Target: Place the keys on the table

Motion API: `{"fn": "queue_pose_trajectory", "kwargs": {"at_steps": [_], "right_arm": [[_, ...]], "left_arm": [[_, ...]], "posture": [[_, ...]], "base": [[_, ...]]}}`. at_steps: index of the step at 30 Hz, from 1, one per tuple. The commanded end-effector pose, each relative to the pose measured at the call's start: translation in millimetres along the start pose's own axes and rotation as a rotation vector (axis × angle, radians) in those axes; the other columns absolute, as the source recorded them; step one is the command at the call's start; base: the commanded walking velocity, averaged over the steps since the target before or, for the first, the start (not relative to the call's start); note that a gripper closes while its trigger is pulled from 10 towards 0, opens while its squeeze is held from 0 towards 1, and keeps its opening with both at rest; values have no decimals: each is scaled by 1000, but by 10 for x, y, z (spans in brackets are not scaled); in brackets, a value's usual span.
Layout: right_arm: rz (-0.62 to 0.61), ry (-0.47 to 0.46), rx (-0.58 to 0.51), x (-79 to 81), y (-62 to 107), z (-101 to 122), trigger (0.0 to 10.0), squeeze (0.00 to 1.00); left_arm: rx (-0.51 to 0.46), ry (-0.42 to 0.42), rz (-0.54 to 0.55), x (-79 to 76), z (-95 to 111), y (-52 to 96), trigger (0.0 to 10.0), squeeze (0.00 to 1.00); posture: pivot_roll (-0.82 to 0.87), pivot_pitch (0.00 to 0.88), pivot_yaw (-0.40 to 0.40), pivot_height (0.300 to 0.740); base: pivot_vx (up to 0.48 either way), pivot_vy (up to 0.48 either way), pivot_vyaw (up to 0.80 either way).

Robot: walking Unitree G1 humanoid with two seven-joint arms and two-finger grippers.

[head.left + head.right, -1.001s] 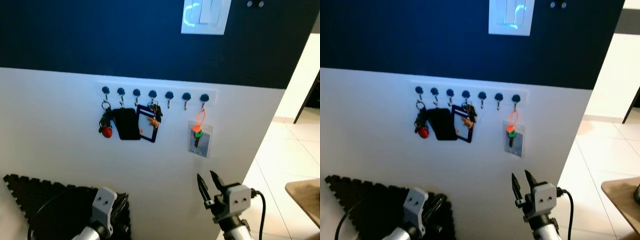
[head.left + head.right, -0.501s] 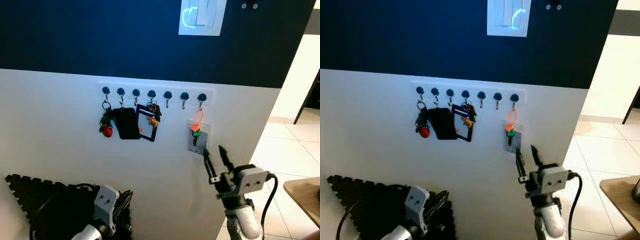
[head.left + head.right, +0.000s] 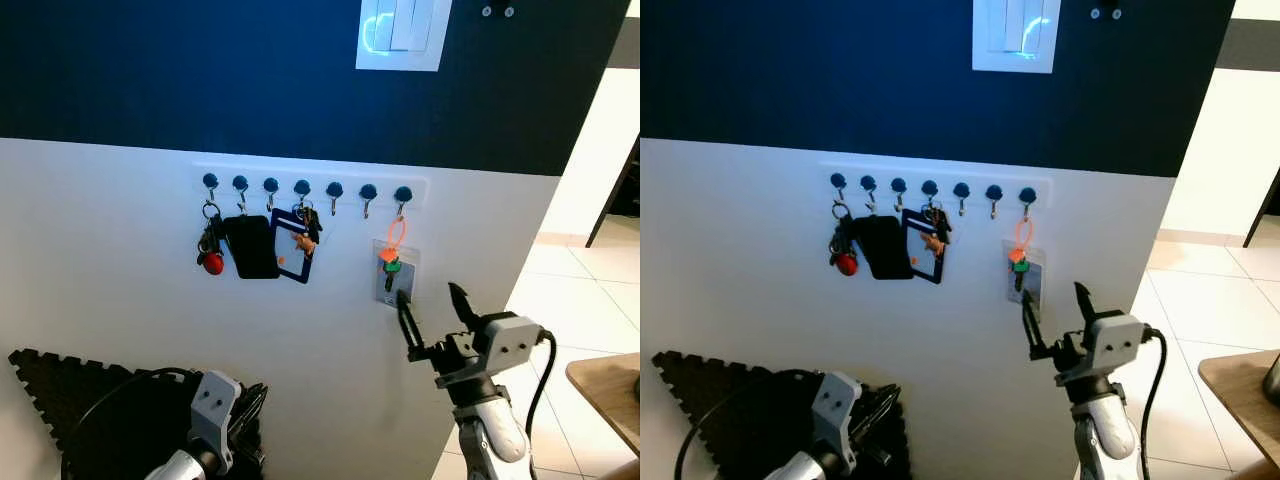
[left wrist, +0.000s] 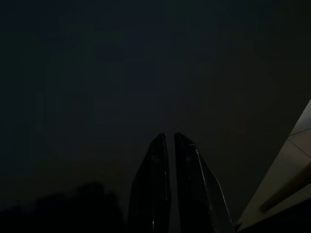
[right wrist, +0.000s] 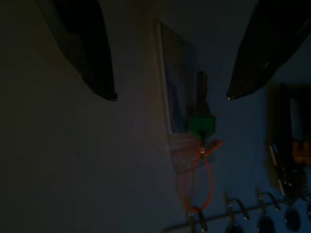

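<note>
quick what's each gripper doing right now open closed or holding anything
Left gripper: shut, holding nothing, hanging low and idle.
Right gripper: open, empty, raised just below the green key on the orange loop.

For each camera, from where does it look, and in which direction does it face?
Left eye, right eye: head, facing the wall's hook rail; both arms rise from below.
Left wrist: on the idle left gripper, fingers together, in darkness.
Right wrist: on the open right gripper, facing the green key on its orange loop.
Shared: that key, in the eye and right wrist views.
</note>
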State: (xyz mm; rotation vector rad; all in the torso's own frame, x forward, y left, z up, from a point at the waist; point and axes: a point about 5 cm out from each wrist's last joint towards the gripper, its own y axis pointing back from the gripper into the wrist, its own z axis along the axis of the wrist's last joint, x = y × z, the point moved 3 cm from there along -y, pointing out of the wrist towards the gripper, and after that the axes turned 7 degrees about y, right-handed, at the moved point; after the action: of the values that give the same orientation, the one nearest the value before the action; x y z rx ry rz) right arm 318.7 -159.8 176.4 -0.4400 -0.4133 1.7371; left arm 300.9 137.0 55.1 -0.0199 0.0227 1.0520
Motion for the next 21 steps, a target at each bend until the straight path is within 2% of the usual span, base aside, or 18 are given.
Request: {"fn": "queue_pose_trajectory", "kwargs": {"at_steps": [1, 6, 13, 21], "right_arm": [[26, -21, 9, -15, -28, 4, 10000, 0], [89, -49, 29, -15, -62, 0, 10000, 0], [81, -52, 40, -100, -97, -12, 10000, 0], [145, -88, 82, -67, -96, -76, 10000, 0]], "left_arm": [[6, 12, 3, -16, -17, 15, 10000, 0], [-1, 14, -5, -9, 7, 6, 10000, 0], [-11, 13, -15, -13, 44, -31, 10000, 0], [-7, 12, -18, -5, 39, -44, 10000, 0]], "posture": [[33, 28, 0, 740], [31, 30, 0, 740], [27, 32, -3, 740], [28, 30, -2, 740]], "base": [[0, 0, 0], [0, 0, 0], [0, 0, 0], [0, 0, 0]]}}
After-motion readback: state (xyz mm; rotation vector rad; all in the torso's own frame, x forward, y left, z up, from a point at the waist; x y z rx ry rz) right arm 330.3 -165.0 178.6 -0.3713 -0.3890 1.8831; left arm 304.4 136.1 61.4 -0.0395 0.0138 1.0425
